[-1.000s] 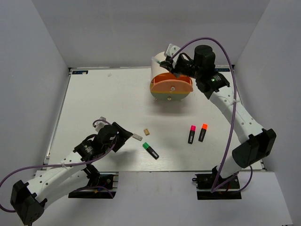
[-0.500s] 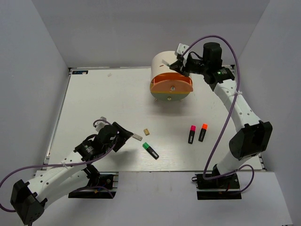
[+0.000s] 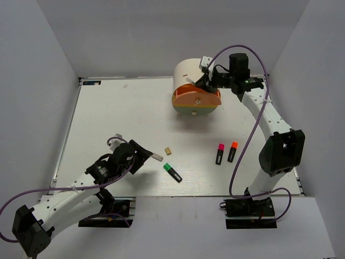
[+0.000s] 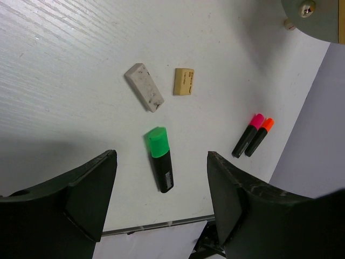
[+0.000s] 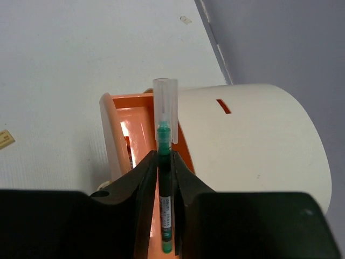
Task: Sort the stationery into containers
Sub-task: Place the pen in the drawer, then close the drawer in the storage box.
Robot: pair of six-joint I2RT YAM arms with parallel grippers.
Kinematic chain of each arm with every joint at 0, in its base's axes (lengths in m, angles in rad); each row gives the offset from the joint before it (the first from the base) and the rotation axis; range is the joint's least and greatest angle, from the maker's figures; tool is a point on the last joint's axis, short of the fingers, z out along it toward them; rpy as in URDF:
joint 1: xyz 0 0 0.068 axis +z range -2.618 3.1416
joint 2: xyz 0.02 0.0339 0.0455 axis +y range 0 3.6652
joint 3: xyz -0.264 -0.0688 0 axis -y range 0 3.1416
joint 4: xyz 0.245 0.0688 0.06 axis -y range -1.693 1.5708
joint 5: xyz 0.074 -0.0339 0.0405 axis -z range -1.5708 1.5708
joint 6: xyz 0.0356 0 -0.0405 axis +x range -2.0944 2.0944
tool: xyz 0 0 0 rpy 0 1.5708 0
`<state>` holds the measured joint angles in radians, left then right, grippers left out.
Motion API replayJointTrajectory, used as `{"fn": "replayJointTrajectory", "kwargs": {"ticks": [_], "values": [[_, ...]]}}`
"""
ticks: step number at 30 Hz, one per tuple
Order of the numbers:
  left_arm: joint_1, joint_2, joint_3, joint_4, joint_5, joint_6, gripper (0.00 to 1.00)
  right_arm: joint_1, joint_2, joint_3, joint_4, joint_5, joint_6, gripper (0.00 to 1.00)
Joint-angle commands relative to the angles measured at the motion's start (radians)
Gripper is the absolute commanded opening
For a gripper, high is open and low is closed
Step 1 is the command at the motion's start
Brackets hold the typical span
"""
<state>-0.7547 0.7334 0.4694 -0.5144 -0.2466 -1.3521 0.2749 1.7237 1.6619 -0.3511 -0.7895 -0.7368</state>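
My right claw [image 5: 164, 162] is closed on the teal pen [image 5: 163, 137], fingers pressed to both sides of its barrel. The pen's clear-capped end points out past my fingertips, over the orange drawer [image 5: 113, 135], which stands pulled open at the front of the cream half-cylinder desk unit [image 5: 253, 135]. My left claw [image 4: 161, 156] is spread wide and holds nothing; it hangs above the white table [image 3: 124, 118], well apart from the unit on its near left side. Under it lies the green-capped highlighter [image 4: 163, 172]. The grey eraser [image 4: 144, 94] and tan eraser [image 4: 184, 82] lie just beyond, a little nearer the unit. The pink-capped highlighter [image 3: 220, 154] and orange-capped highlighter [image 3: 232, 151] lie side by side on the unit's near right side.
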Motion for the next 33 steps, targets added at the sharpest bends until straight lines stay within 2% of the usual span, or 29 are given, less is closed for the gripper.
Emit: {"fn": "replayJointTrajectory", "kwargs": {"ticks": [1, 7, 11, 13, 18, 21, 22, 23, 24, 31, 33], "values": [[0.002, -0.002, -0.005, 0.011, 0.000, -0.005, 0.78, -0.011, -0.009, 0.002, -0.017, -0.028, -0.026, 0.23], [0.002, -0.002, -0.005, 0.011, 0.000, -0.005, 0.78, -0.013, -0.032, -0.010, -0.051, -0.030, -0.061, 0.47], [0.002, -0.002, -0.005, 0.020, 0.000, 0.004, 0.78, -0.017, -0.056, -0.017, -0.037, -0.033, -0.041, 0.49], [0.002, -0.002, -0.005, 0.020, 0.000, 0.004, 0.78, -0.019, -0.088, -0.030, -0.014, -0.043, -0.015, 0.44], [0.002, -0.002, -0.014, 0.030, 0.000, 0.004, 0.78, -0.022, -0.180, -0.140, 0.205, -0.027, 0.094, 0.31], [0.002, 0.008, -0.014, 0.030, 0.000, 0.004, 0.78, -0.023, -0.191, -0.133, 0.202, -0.037, 0.109, 0.21], [0.002, 0.008, -0.014, 0.030, 0.000, 0.004, 0.78, -0.022, -0.191, -0.126, 0.170, -0.053, 0.106, 0.17], [0.002, 0.008, -0.014, 0.030, 0.000, 0.004, 0.78, -0.023, -0.187, -0.122, 0.155, -0.063, 0.076, 0.05], [0.002, 0.008, -0.014, 0.030, 0.000, 0.004, 0.78, -0.023, -0.185, -0.117, 0.102, -0.101, 0.059, 0.00], [0.002, 0.008, -0.014, 0.030, 0.000, 0.004, 0.78, -0.025, -0.066, 0.041, -0.334, -0.160, -0.207, 0.00], [0.002, 0.008, -0.014, 0.030, 0.000, 0.004, 0.78, -0.020, -0.029, 0.064, -0.362, -0.140, -0.229, 0.00]]}}
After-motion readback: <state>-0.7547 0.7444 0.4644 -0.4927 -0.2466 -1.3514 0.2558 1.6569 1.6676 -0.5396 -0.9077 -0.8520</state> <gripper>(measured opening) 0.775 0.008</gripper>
